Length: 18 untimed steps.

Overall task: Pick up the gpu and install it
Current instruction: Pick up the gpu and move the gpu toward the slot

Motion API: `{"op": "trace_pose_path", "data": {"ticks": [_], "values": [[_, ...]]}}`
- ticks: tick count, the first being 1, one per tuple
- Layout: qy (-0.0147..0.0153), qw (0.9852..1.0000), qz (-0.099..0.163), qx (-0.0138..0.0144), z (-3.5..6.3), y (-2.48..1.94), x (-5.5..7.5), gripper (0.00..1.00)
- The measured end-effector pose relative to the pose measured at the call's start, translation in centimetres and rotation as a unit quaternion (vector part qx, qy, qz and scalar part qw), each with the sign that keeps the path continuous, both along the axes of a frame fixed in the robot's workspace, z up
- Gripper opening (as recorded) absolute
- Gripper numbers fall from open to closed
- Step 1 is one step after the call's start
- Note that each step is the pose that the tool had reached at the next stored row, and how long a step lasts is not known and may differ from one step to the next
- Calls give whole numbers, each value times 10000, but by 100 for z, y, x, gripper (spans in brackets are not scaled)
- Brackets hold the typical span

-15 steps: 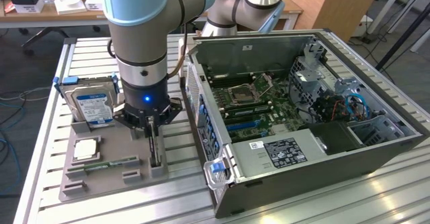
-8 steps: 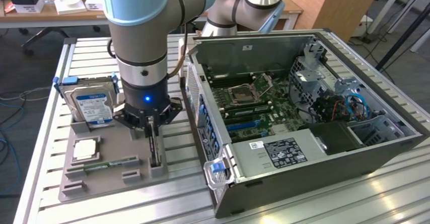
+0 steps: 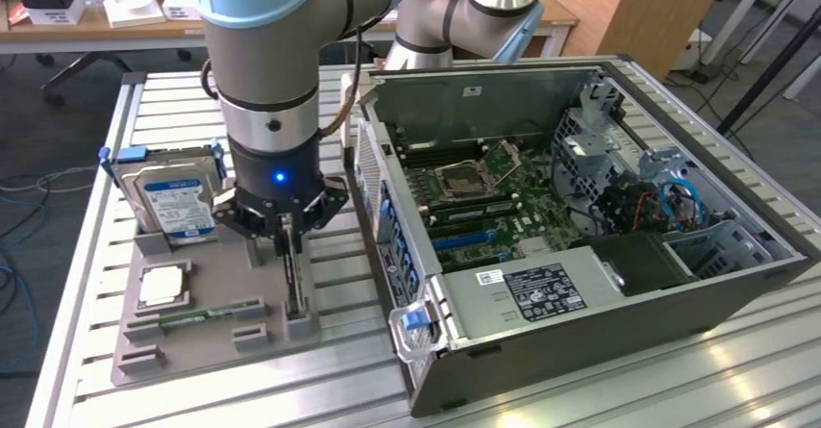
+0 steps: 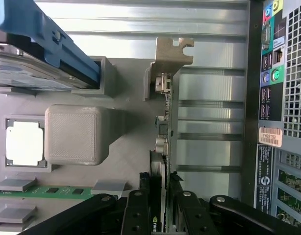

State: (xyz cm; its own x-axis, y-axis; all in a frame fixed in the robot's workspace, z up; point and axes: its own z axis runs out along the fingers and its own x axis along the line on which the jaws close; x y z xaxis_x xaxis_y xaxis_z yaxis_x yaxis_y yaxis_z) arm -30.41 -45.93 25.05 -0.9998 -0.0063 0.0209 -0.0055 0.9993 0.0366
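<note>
Claw (image 4: 160, 215) of my arm, narrowed onto the gpu (image 4: 165, 127): one black finger presses against each flat face of the card, so I read it as gripped. The gpu stands on its long edge in a slot of the grey holder tray (image 3: 141, 363), just beside the open computer case (image 3: 578, 317), and is not yet lifted out. Its silvery bracket (image 4: 173, 51) is at the end away from the claw.

I judge the card light and stiff but fragile. It is a thin board with small parts exposed on its face. The flat faces near the upper edge look like the safe hold, clear of the bracket and the contact edge.

Writing in view:
- a small white logo on the card between the fingers
- a blue-and-white label on the hard drive (image 3: 173, 207)
- a black label on the power supply (image 3: 545, 289)
- a barcode sticker (image 4: 269, 137) on the case's rear

None is legible to me.
</note>
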Motion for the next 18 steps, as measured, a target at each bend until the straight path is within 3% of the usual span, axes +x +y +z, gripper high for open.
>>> {"op": "trace_pose_path", "data": {"ticks": [9,18], "values": [[0,10000,0,0,285,0,2,26],[0,10000,0,0,670,0,10,26]]}}
